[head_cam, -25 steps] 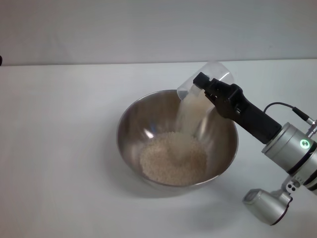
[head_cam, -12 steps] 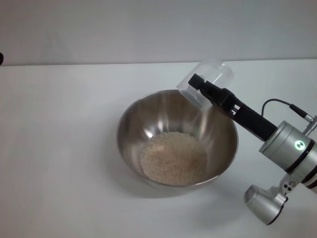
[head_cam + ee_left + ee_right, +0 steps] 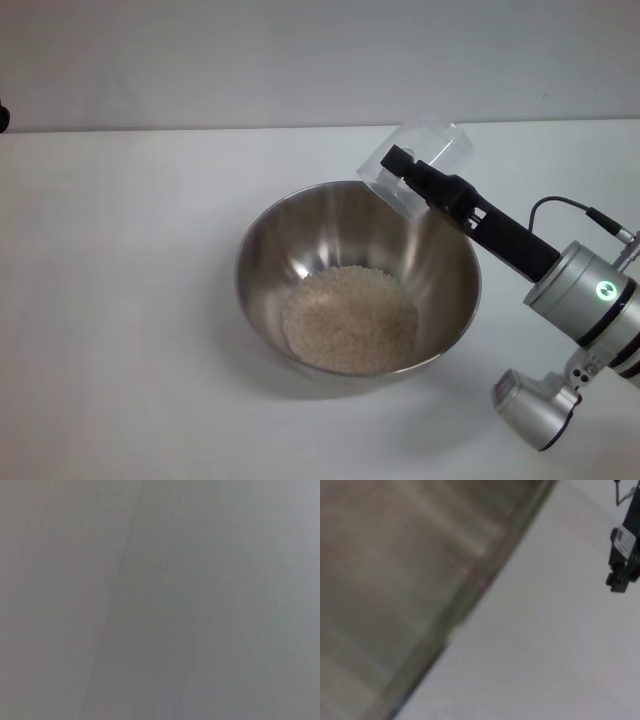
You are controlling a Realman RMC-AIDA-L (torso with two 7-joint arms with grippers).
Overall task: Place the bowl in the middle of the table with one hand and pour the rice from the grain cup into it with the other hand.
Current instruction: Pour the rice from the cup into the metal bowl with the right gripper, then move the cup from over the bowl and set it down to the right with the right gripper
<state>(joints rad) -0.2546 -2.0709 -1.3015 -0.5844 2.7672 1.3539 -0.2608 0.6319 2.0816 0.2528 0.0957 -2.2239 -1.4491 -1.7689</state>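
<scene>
The stainless-steel bowl (image 3: 262, 232) stands on the middle of the white table (image 3: 120, 300). A pale heap of rice (image 3: 350, 320) lies in its bottom. My right gripper (image 3: 402, 166) is shut on the clear grain cup (image 3: 432, 145) and holds it tipped on its side just above the bowl's far right rim, mouth toward the bowl. The cup looks empty and no rice is falling. Of my left arm only a dark sliver (image 3: 2, 118) shows at the table's far left edge.
A grey wall runs behind the table's far edge (image 3: 200, 127). The left wrist view shows only a plain grey surface. In the right wrist view a black labelled part (image 3: 622, 555) hangs over the white table.
One second ago rice was streaming from the cup into the bowl. The stream has stopped, the cup is empty, and the right gripper has turned it slightly.
</scene>
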